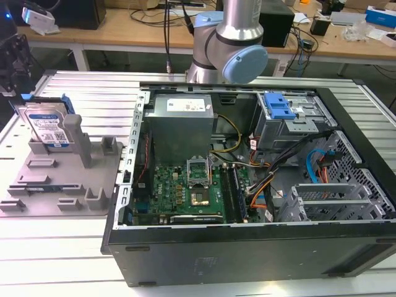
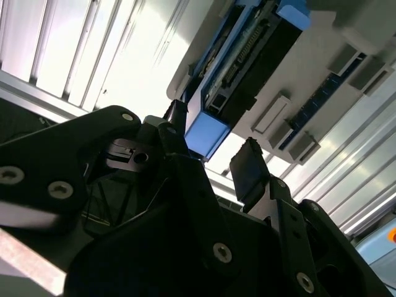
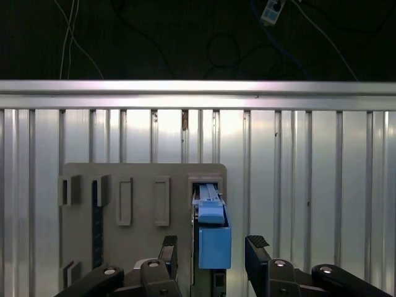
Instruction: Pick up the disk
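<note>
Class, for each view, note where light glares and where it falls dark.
Second wrist view: the table glares white behind the dark, backlit gripper. First wrist view: the table gleams evenly, with black beyond its edge. Exterior view: soft, even light, with the inside of the case in shade.

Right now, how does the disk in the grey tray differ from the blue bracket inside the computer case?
The disk is silver with a white-and-blue label; the bracket is plain blue plastic. The disk stands on edge in the tray, outside the case; the bracket sits inside it. The open gripper straddles the disk, not the bracket. Both have blue plastic.
</note>
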